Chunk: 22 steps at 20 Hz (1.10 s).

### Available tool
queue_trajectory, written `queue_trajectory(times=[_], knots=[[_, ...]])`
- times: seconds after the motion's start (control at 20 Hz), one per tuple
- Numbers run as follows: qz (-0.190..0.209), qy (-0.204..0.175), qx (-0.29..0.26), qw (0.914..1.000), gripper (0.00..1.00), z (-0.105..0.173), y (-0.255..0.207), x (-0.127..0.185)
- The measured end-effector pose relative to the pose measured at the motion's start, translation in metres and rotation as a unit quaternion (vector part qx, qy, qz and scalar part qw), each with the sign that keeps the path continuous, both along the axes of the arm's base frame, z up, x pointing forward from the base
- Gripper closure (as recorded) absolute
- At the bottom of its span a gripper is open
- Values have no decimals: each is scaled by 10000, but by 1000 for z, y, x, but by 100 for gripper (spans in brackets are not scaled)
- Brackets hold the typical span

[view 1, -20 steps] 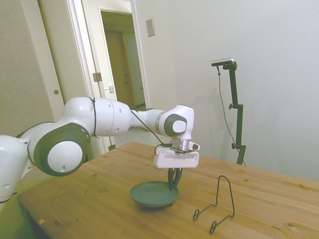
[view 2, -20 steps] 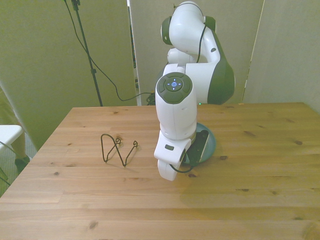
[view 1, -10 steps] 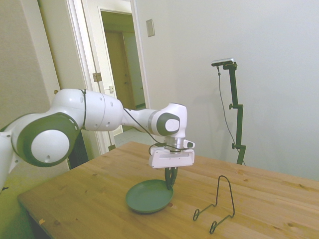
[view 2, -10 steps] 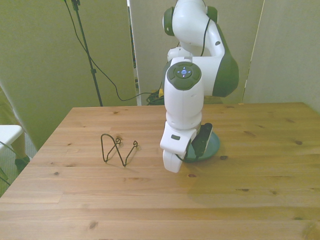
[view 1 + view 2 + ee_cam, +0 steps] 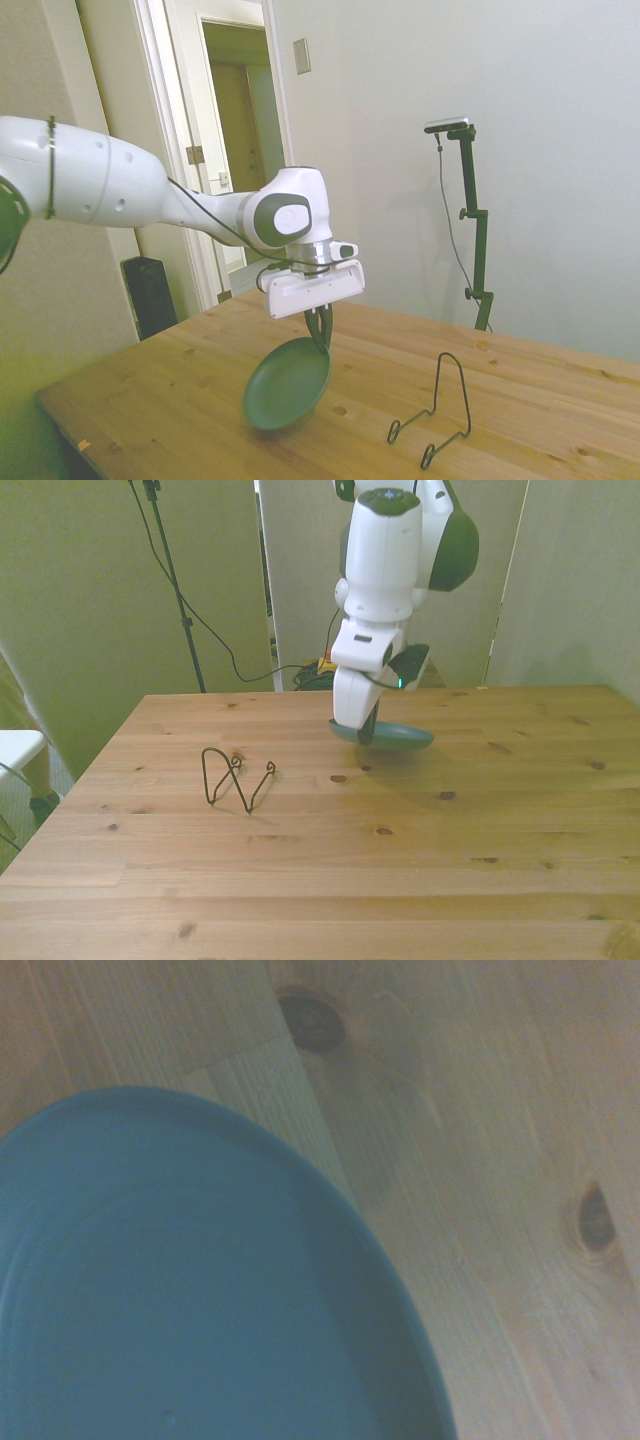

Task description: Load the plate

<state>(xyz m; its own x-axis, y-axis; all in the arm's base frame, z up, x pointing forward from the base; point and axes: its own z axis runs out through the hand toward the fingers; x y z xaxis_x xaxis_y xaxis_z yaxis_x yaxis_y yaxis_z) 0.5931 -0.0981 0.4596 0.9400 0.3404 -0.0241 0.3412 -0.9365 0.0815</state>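
And it's up! The plate [image 5: 287,384] has left the bench [image 5: 560,400]: a second ago it sat flat on the wood, half a second ago it was tipping, and now it hangs in the air, tilted steeply, its lower edge clear of the surface. The claw [image 5: 320,328] is pinching the plate at its upper rim, fingers pressed onto the edge. From the front, the plate [image 5: 396,736] rides above the boards, with the wire stand [image 5: 236,778] well apart, toward the front view's left. That looks like the destination, so the carry across comes next, and a rim-only hold could let the plate swing.
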Motion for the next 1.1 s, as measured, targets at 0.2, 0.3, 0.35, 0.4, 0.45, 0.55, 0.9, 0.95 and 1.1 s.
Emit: queue_trajectory(times=[0.2, 0.3, 0.35, 0.4, 0.45, 0.55, 0.9, 0.95, 1.1], knots=[[-119, -718, -441, 9964, 100, 35, -2, -28], [-188, -1009, -641, 9927, 100, 52, -6, -42], [-224, -1165, -742, 9902, 100, 61, -10, -49], [-251, -1304, -844, 9875, 100, 69, -13, -55], [-261, -1406, -916, 9855, 100, 77, -17, -61], [-279, -1609, -1086, 9806, 100, 92, -27, -70], [-426, -2078, -1522, 9653, 100, 120, -73, -79], [-447, -2150, -1590, 9626, 100, 123, -80, -77], [-528, -2350, -1811, 9535, 100, 126, -100, -70]])
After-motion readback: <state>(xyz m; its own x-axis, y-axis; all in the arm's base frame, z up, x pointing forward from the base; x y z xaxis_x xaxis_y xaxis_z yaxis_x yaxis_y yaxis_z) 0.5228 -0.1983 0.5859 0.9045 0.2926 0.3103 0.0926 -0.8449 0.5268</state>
